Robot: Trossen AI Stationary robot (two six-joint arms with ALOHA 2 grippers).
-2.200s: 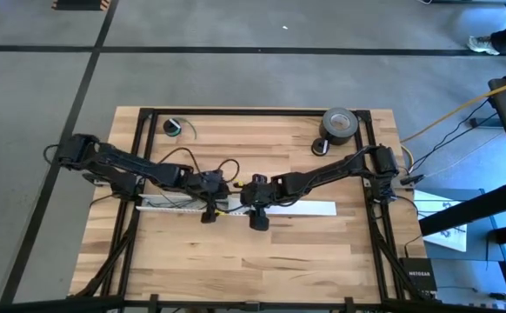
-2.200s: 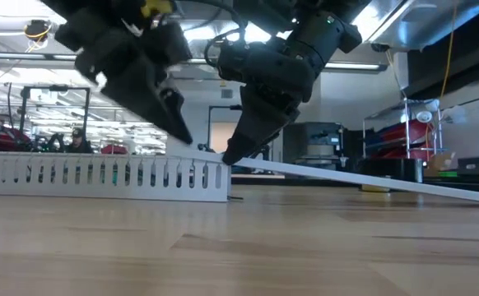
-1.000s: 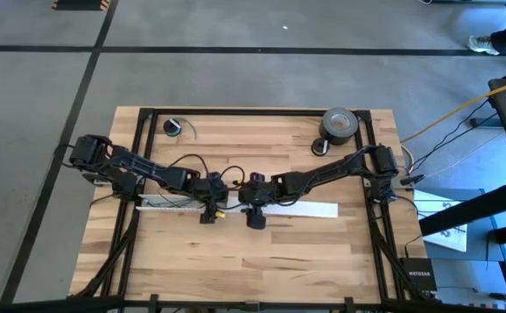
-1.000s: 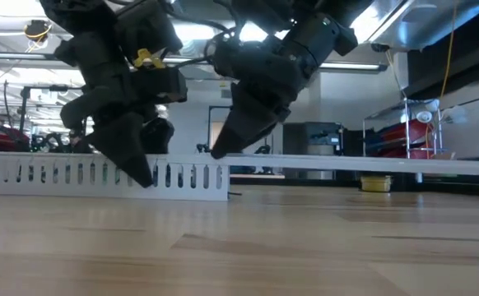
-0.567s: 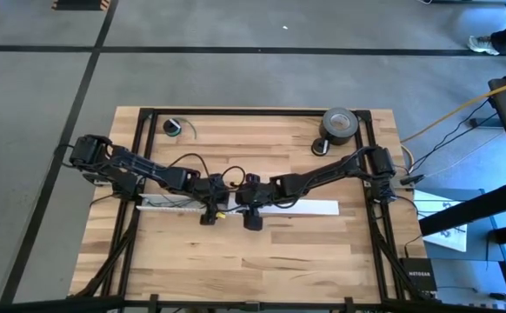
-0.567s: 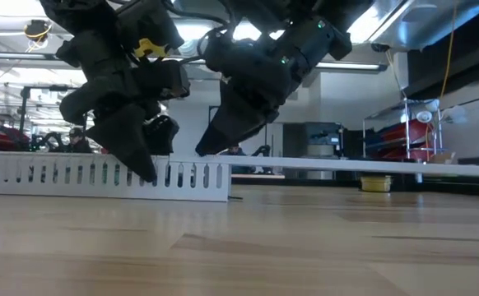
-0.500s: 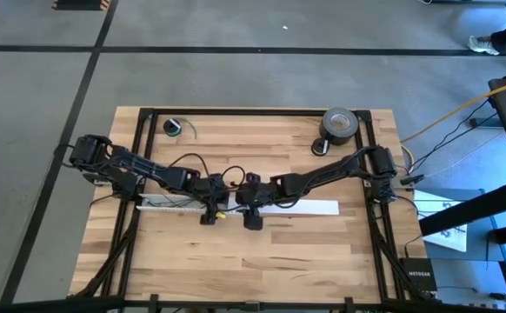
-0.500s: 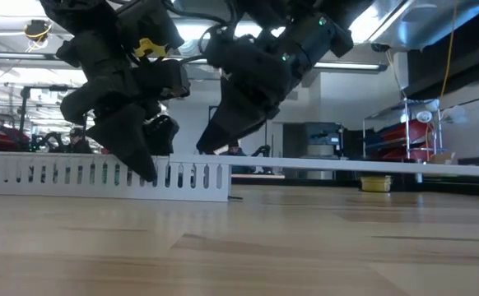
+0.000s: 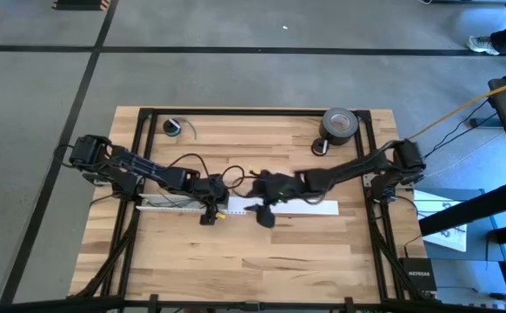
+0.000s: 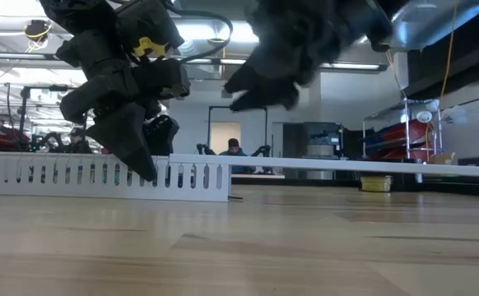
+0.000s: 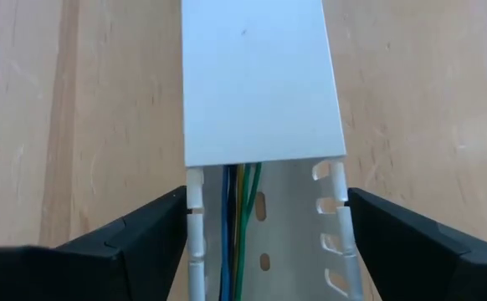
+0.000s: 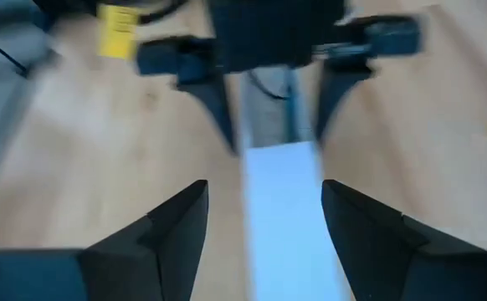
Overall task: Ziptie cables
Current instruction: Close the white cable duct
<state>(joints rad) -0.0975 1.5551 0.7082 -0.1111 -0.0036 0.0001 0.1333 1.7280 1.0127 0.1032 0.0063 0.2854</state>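
Observation:
A white slotted duct (image 9: 170, 204) lies on the table left of centre, and the cables (image 11: 239, 217), blue, yellow and green wires, run inside it. A flat white cover (image 9: 305, 207) lies over the duct's right end (image 11: 260, 84) and stretches toward the right. My left gripper (image 11: 266, 196) is open and low, one finger on each side of the duct. My right gripper (image 10: 260, 90) is open and raised above the cover (image 12: 281, 217), clear of it. The zipties are out of view. My left gripper comes slanting down from the table's left, with its fingers (image 11: 172, 221) along the duct's two slotted walls (image 11: 195, 209) just short of the cover's end. I cannot tell whether they touch the walls. The duct rests flat on the table.
A roll of dark tape (image 9: 340, 124) stands at the far right and a small coil with a green wire (image 9: 175, 128) at the far left. A black frame (image 9: 253, 111) edges the table. The near half is bare wood. A person (image 10: 234, 148) shows far off in the room.
My right gripper first moved toward the table's left, and the slanting cover came level. Then the gripper rose off the cover, tipped closer to level, and drew back toward the table's right. The cover stays lying level.

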